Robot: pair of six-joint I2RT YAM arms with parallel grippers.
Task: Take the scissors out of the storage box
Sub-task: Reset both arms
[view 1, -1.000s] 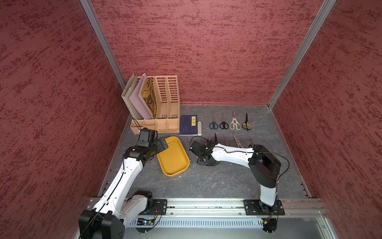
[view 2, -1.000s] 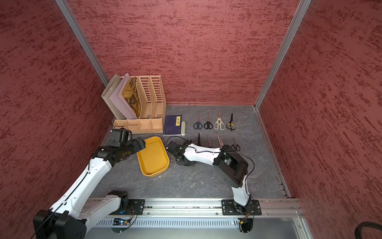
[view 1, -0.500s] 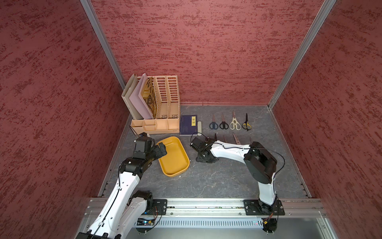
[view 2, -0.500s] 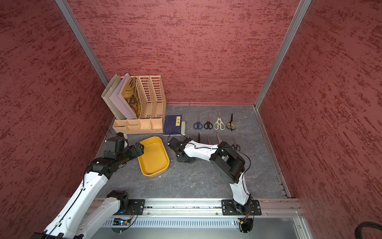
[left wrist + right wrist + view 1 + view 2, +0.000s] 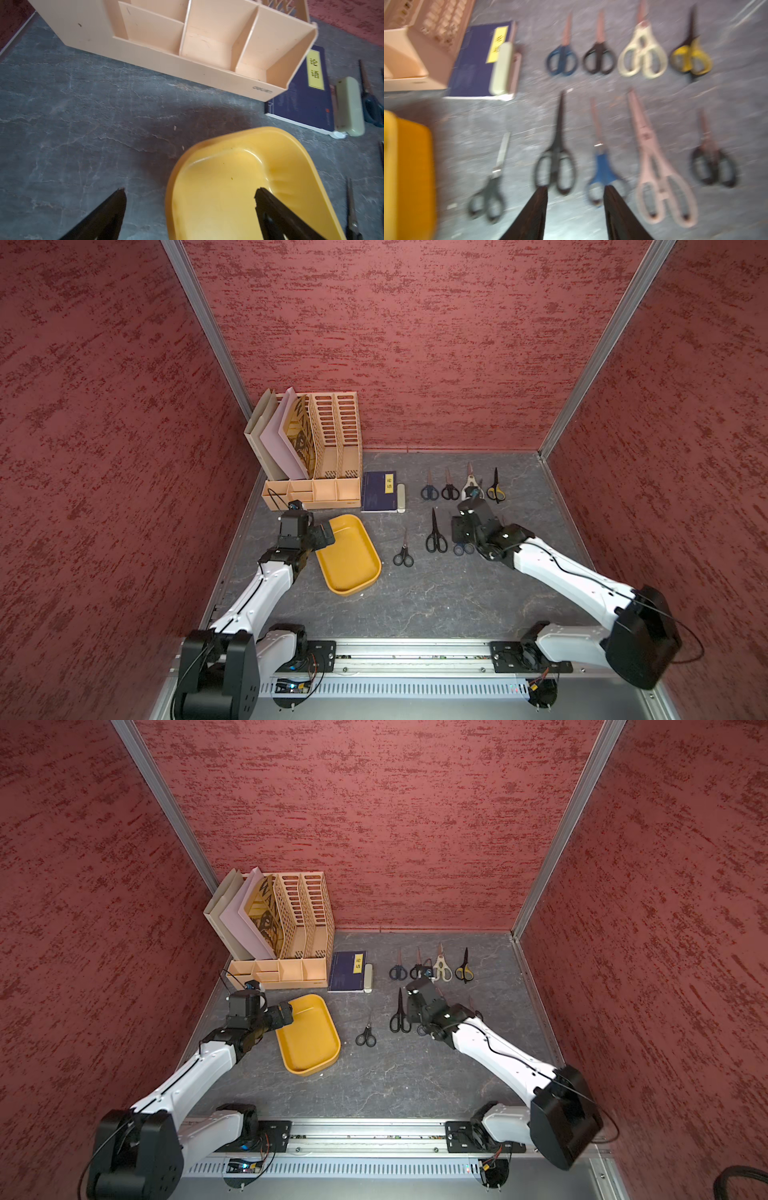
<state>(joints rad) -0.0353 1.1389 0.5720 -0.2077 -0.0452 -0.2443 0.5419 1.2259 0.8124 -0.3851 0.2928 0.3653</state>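
Observation:
The storage box (image 5: 353, 568) (image 5: 309, 1040) is a mustard-yellow tub on the grey table, and nothing lies in it. Several scissors lie on the table in two rows to its right. The small black pair (image 5: 403, 556) (image 5: 492, 187) is nearest the box, then a long black pair (image 5: 435, 537) (image 5: 556, 162). My right gripper (image 5: 459, 533) (image 5: 575, 197) hovers open over the front row by the blue-handled pair (image 5: 604, 172), holding nothing. My left gripper (image 5: 322, 537) (image 5: 190, 193) is wide open and straddles the box's far rim (image 5: 207, 145), with one finger over its inside.
A tall beige file organizer (image 5: 316, 448) (image 5: 207, 41) stands behind the box. A dark blue book (image 5: 378, 491) and a pale case (image 5: 401, 497) lie next to the organizer. Red walls close in on three sides, and a metal rail (image 5: 399, 651) runs along the front.
My right gripper has swung right from the spot beside the box where the small black scissors now lie, and its jaws have opened. The left gripper has stayed at the box's far end.

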